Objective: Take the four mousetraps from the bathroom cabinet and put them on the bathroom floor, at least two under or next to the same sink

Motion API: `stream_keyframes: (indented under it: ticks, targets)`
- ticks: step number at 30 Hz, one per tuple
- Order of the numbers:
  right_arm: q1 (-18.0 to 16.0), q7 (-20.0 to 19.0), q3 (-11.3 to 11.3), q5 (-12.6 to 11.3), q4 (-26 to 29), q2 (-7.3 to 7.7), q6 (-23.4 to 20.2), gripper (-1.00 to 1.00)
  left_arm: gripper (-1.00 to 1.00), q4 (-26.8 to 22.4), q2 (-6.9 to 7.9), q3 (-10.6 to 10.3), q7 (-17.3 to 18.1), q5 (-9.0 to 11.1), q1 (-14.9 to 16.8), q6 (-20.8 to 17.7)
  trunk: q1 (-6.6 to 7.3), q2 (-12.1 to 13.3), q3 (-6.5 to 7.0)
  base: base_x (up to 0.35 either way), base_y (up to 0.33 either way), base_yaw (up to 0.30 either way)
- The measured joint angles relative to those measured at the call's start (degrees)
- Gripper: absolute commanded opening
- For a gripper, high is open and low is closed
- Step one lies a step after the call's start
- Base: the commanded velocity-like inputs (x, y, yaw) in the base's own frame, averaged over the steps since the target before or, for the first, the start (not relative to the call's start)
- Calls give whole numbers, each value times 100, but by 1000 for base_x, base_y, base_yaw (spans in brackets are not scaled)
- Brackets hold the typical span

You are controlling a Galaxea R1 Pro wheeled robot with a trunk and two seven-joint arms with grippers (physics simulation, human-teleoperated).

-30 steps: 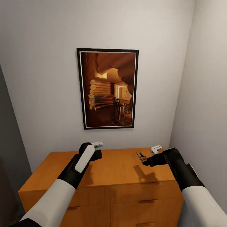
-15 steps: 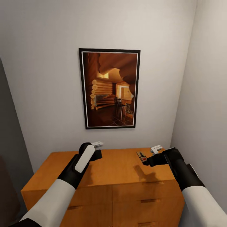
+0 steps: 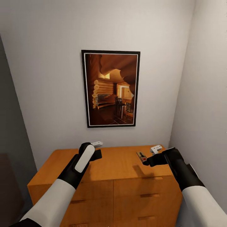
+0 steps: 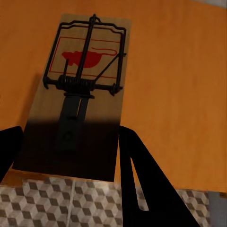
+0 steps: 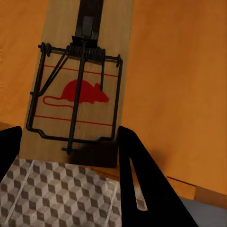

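Your view has swung left; both arms stay reaching over the cabinet (image 3: 104, 176). Each pincer, left (image 3: 98, 148) and right (image 3: 150, 155), clamps a mousetrap (image 4: 78, 99) (image 5: 80, 80) lengthwise, board extending straight ahead.

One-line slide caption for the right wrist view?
Right pincer holding a mousetrap above the cabinet top.

Two mousetraps (image 4: 75, 101) (image 5: 78, 80), one cabinet (image 3: 116, 176), one framed picture (image 3: 110, 89).
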State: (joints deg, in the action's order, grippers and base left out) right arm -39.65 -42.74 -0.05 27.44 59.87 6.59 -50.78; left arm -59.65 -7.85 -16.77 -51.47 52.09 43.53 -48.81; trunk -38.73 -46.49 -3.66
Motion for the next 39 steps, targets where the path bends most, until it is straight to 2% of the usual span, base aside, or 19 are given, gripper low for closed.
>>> stream_keyframes:
  ticks: [18,26,31,35,39]
  targets:
    - [-2,4,3,-3,0,-10,-1,-100,-100,15,1,-1,-21,0,0,13,-3,-1,0,-329,0,0]
    - [-2,9,-2,-3,-7,-9,6,-100,-100,337,17,0,-15,-12,0,37,-3,0,0,-345,0,0]
    - [1,9,3,-3,-8,-10,11,-100,-100,492,38,1,-7,-8,0,267,-3,0,0,-346,0,0]
    - [0,20,18,14,-27,-17,32,-100,-100,727,112,2,7,-8,0,437,-3,0,0,-346,0,0]
    - [1,139,27,23,-58,-43,60,-100,-100,1164,192,3,32,-99,0,881,-3,1,0,-346,0,0]
